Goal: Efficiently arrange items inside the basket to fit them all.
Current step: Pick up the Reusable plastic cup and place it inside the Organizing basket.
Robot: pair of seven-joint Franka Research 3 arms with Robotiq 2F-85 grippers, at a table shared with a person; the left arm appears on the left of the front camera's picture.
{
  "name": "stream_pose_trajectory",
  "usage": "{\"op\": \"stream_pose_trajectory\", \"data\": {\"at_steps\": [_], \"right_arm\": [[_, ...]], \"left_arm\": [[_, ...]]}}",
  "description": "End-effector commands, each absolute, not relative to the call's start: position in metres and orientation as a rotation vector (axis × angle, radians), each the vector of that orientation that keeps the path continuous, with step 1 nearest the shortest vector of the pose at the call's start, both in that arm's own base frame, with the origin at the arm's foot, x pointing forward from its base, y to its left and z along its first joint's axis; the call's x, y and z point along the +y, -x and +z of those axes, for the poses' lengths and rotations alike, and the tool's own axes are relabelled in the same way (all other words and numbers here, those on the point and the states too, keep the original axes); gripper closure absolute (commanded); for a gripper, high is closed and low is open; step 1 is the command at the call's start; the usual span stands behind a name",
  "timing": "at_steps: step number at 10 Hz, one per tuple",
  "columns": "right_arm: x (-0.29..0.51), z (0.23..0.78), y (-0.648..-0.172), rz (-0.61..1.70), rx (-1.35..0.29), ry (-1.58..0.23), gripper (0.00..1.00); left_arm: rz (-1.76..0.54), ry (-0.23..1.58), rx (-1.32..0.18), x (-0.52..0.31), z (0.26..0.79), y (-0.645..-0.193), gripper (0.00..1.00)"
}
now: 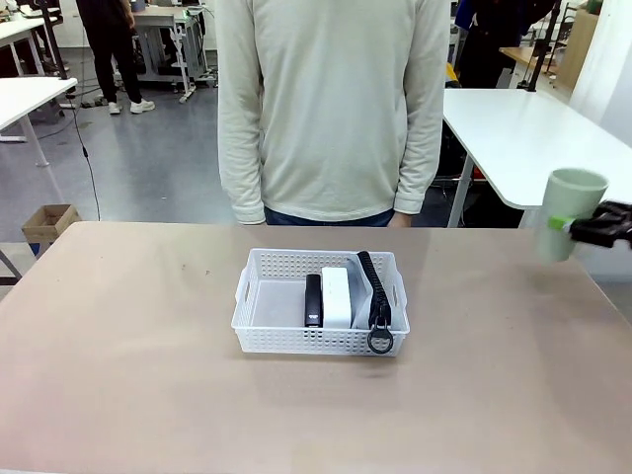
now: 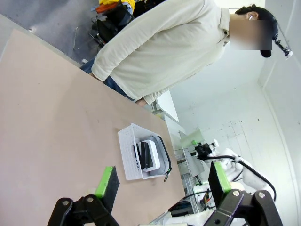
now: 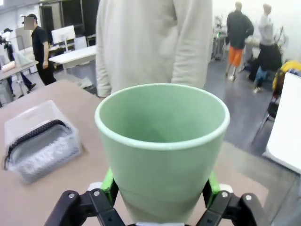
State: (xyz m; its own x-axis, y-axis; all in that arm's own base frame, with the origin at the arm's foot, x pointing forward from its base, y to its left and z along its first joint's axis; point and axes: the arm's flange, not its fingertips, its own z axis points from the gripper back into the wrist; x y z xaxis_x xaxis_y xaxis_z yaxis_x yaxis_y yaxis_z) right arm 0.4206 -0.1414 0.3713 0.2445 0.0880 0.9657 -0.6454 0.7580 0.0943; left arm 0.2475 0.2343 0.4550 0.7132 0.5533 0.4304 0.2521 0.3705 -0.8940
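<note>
Robotics lab or workshop floor. White work tables [image 1: 523, 128] all around, grey concrete floor [image 1: 148, 168], cables trailing, cardboard box [image 1: 47, 223] on ground. People standing at far benches [image 3: 244, 33]. White robot arm [image 2: 240, 165] beside tan test table [image 1: 128, 375].

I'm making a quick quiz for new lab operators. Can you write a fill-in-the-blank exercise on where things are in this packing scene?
1. The right gripper holds the pale green ____ upright, off to the side of the table.
2. In the white basket, the white block lies between the grey pouch and the black ____.
3. The left gripper is ____ and holds nothing.
4. The basket's ____ part is bare.

Missing words: cup; stapler; open; left
</note>
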Motion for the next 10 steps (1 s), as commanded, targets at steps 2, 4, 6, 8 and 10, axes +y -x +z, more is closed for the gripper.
{"op": "stream_pose_trajectory", "data": {"at_steps": [2, 4, 6, 8, 10], "right_arm": [[-0.115, 0.45, -0.351, 0.555, -0.989, -0.726, 1.0], [-0.097, 0.457, -0.322, 0.377, -0.949, -0.679, 1.0], [-0.114, 0.447, -0.364, 0.517, -1.012, -0.661, 1.0], [-0.114, 0.447, -0.364, 0.517, -1.012, -0.661, 1.0], [-0.086, 0.464, -0.354, 0.572, -0.928, -0.628, 0.14]], "left_arm": [[0.204, 1.22, -0.826, 0.232, 0.454, -0.247, 0.0], [0.204, 1.22, -0.826, 0.232, 0.454, -0.247, 0.0], [0.204, 1.22, -0.826, 0.232, 0.454, -0.247, 0.0], [0.204, 1.22, -0.826, 0.232, 0.454, -0.247, 0.0], [0.204, 1.22, -0.826, 0.232, 0.454, -0.247, 0.0]]}}
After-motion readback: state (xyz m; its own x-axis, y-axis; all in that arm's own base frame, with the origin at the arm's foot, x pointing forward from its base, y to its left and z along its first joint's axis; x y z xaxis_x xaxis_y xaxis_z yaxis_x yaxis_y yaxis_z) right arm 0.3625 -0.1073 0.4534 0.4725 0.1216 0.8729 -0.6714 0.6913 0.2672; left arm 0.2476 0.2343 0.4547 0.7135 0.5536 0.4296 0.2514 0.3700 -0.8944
